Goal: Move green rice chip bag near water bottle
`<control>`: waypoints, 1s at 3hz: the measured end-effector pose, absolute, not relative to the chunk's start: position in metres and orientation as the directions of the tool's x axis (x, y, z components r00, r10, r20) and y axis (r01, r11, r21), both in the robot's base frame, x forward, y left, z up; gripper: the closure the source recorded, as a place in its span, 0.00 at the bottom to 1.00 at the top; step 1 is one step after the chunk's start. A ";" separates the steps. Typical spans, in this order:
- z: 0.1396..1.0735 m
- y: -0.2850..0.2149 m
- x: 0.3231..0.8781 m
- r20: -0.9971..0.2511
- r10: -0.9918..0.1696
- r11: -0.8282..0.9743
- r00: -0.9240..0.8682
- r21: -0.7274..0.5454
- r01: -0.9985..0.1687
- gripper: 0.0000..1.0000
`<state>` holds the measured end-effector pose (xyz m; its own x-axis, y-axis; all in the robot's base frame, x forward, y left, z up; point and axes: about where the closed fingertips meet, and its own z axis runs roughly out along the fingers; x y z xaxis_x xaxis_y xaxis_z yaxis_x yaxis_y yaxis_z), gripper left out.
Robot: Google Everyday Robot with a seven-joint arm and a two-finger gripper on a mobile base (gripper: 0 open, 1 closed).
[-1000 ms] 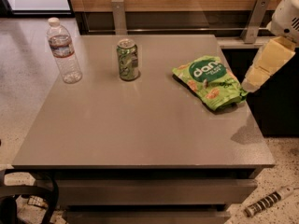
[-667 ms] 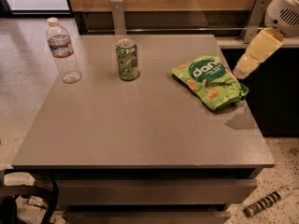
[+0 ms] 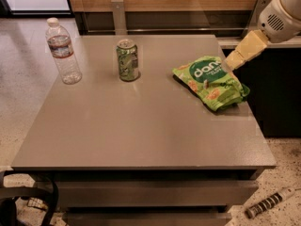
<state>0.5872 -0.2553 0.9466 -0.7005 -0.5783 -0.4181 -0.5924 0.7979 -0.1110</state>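
The green rice chip bag (image 3: 210, 81) lies flat on the right side of the grey table (image 3: 141, 126), logo facing up. The water bottle (image 3: 63, 51) stands upright at the table's far left corner. My gripper (image 3: 233, 61) comes in from the upper right, its cream-coloured tip over the bag's far right edge. I cannot tell whether it touches the bag. Most of the table's width lies between the bag and the bottle.
A green soda can (image 3: 127, 60) stands upright between the bottle and the bag, nearer the back edge. A dark counter (image 3: 277, 88) sits just right of the table. Metal posts and a wooden wall run behind it. A black chair stands at the lower left.
My gripper has moved left, from beside the bag's right end to over its far right edge. The bag, can and bottle have not moved.
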 end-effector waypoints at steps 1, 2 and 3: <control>0.925 -0.250 0.596 -0.443 -0.530 0.823 -0.723 -0.066 -0.564 0.00; 0.901 -0.240 0.604 -0.449 -0.512 0.827 -0.732 -0.025 -0.562 0.00; 0.858 -0.228 0.616 -0.396 -0.505 0.827 -0.767 0.032 -0.561 0.00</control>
<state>0.6162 -0.2282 0.8584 -0.7666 -0.5052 -0.3963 -0.5614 0.8269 0.0319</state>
